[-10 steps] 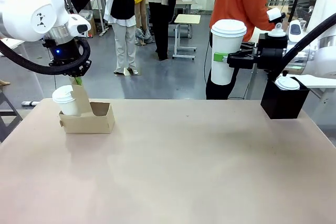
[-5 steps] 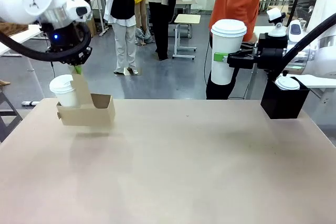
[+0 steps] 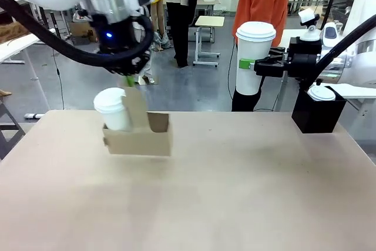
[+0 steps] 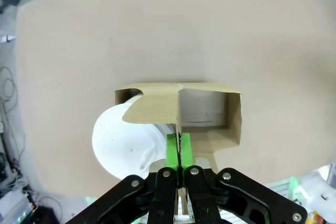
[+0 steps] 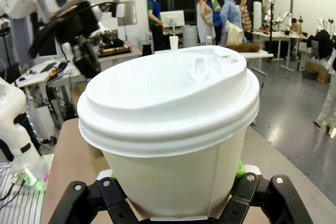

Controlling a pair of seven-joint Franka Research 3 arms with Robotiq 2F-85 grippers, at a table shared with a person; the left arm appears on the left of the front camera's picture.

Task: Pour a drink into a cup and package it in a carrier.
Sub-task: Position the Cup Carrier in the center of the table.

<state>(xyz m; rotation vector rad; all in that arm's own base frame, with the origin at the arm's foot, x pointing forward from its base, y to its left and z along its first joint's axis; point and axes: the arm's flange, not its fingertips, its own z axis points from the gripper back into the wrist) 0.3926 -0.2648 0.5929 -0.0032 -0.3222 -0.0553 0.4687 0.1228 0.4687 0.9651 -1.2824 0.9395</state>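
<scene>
Change: carrier (image 3: 138,142) lifted and swung in from the far left edge toward the middle of the table (image 3: 235,204) within the last second; blurred with motion and apparently clear of the surface.
Left gripper (image 4: 179,145): pinched tight on the carrier's centre handle (image 3: 136,101), green pads pressed flat on either side of the thin card.
Right gripper (image 3: 249,64): clamped round the middle of the cup (image 3: 252,57), held upright in the air at the right, same place as a second ago.
Meaning for the task: probably bringing the carrier within reach of the waiting cup; one slot open, so loading seems the next step.
Carrier contents: small cup (image 3: 113,110) with a lid seated in one slot; the neighbouring slot empty, seen as a bare square well from the left wrist.
Carrier material: plain brown cardboard, matte, folded with sharp creases; light and likely to sway under a one-point hold.
Cup material: smooth white paper, tapering downward, side seam visible; white plastic lid (image 5: 173,93) domed, with a moulded sip spout.
Black box (image 3: 317,116): matte, cube-shaped, standing on the far right of the table.
</scene>
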